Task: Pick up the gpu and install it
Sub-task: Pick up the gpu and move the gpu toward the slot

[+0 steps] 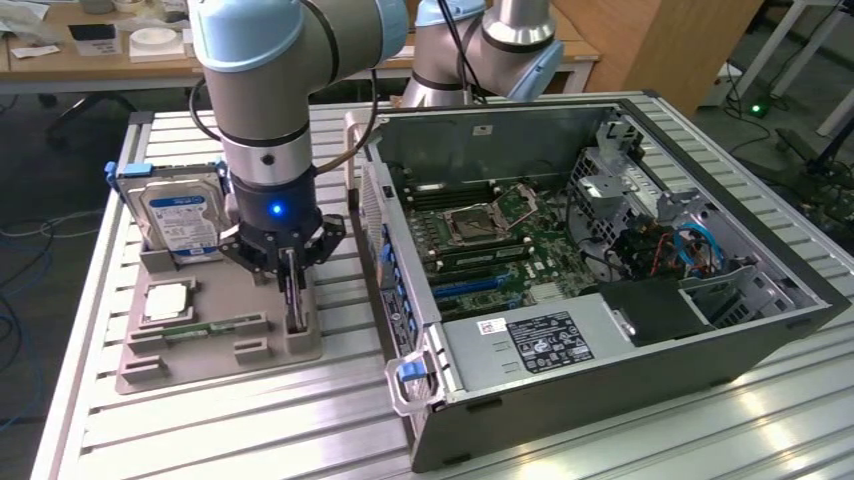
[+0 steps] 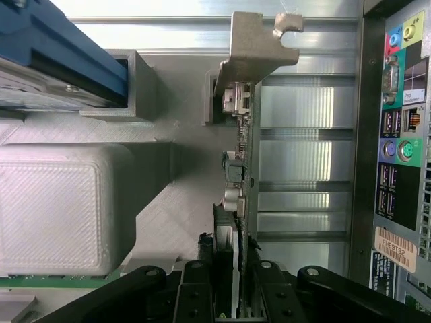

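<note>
The gpu (image 1: 299, 322) stands on edge in a slot at the near corner of the grey parts tray (image 1: 200, 365), left of the open computer case (image 1: 601, 250). My gripper (image 1: 294, 290) has come straight down over it. In the wrist view the gpu (image 2: 247, 168) is seen edge-on: a thin green board with small connectors, and its silvery end bracket (image 2: 256, 47) at the far end. My gripper (image 2: 232, 272) straddles the card's end opposite the bracket, one black finger (image 2: 196, 286) against each face. The card still sits in its tray slot.
The tray also holds an upright hard drive (image 1: 180, 215) in a blue caddy, a processor (image 1: 167, 300) and a narrow memory stick (image 1: 200, 328). The case lies open with its motherboard (image 1: 494, 240) exposed. Its rear port panel (image 2: 401, 134) is close beside the card.
</note>
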### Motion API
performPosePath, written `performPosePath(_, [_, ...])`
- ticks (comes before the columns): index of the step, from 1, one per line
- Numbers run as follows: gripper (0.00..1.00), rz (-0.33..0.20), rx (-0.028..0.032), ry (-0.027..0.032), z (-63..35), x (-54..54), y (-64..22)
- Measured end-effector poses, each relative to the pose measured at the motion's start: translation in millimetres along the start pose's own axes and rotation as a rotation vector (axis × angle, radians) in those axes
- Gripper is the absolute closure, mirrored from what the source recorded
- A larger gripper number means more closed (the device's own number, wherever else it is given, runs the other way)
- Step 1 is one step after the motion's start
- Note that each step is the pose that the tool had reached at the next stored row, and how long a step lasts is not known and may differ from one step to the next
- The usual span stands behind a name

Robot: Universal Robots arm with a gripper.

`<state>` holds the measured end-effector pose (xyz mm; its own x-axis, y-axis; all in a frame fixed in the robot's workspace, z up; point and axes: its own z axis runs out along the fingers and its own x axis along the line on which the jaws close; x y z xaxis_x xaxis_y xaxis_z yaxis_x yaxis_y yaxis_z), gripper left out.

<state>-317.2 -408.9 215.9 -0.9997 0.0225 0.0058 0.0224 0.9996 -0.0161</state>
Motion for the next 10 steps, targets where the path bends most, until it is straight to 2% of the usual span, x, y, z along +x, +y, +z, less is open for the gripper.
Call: performPosePath(10, [0.73,0.0,0.0001,0.0,0.0,0.0,0.0])
